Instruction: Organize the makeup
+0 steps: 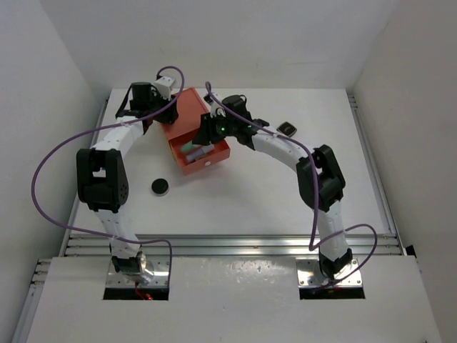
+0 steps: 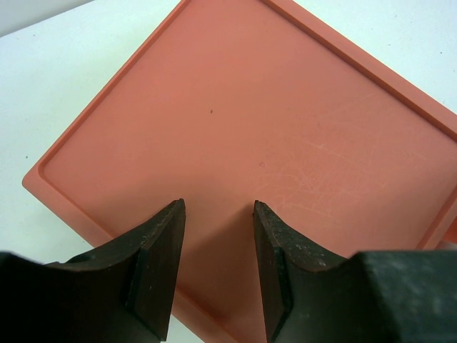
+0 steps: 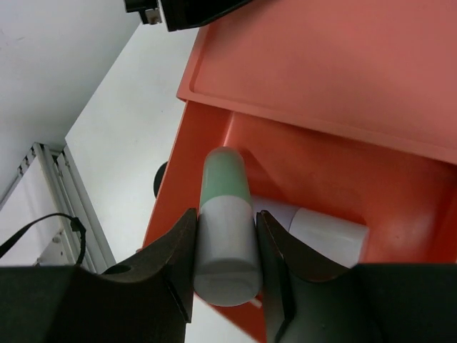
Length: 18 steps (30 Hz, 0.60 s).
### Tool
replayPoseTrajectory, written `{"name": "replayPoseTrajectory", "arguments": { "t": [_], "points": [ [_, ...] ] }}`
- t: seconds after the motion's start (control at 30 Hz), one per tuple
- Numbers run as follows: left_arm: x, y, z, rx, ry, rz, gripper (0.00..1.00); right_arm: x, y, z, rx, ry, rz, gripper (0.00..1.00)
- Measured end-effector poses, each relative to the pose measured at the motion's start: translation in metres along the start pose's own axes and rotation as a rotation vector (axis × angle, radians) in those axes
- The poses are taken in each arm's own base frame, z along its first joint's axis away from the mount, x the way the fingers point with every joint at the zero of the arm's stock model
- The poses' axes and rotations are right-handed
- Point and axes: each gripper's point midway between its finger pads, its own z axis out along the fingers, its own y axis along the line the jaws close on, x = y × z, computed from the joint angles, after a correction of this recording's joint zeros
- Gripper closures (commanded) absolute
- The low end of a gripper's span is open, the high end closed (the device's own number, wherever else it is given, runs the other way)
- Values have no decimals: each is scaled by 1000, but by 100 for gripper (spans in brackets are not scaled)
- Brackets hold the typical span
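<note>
The right gripper (image 3: 225, 218) was closed on a white tube with a pale green end (image 3: 225, 246), its jaws pressing both sides of it. It held the tube over the open drawer (image 3: 343, 164) of the orange drawer box (image 1: 187, 111), which stood toward the far edge of the table (image 1: 250, 207), left of the middle. Another white tube (image 3: 332, 230) lay inside the drawer. The left gripper (image 2: 218, 207) was above the flat top of the box, jaws apart and holding nothing. A black round disc (image 1: 160, 186) lay on the table near the left edge. A small black squarish compact (image 1: 288, 129) lay toward the far edge, right of the middle.
</note>
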Motion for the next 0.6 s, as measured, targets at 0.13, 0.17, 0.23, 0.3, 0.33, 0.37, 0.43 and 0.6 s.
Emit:
{"name": "replayPoseTrajectory", "arguments": {
  "t": [0.13,0.17,0.23,0.3,0.33,0.37,0.43,0.6],
  "points": [
    [0,0,0,0,0,0,51,1,-7,13,-22,-7,19,100],
    [0,0,0,0,0,0,51,2,-9,16,-26,-6,26,98],
    [0,0,0,0,-2,1,51,3,-12,19,-31,-3,41,80],
    [0,0,1,-1,-5,1,51,5,-18,20,-24,2,52,77],
    [0,0,1,-2,-6,2,51,6,-22,20,-16,4,55,62],
    [0,0,1,-2,-9,2,51,6,-25,20,-8,5,54,57],
    [0,1,2,-4,-14,0,51,4,-31,19,11,-2,38,40],
    [-1,1,3,-7,-24,-5,51,-16,-44,15,57,-47,-11,34]
  ]
}}
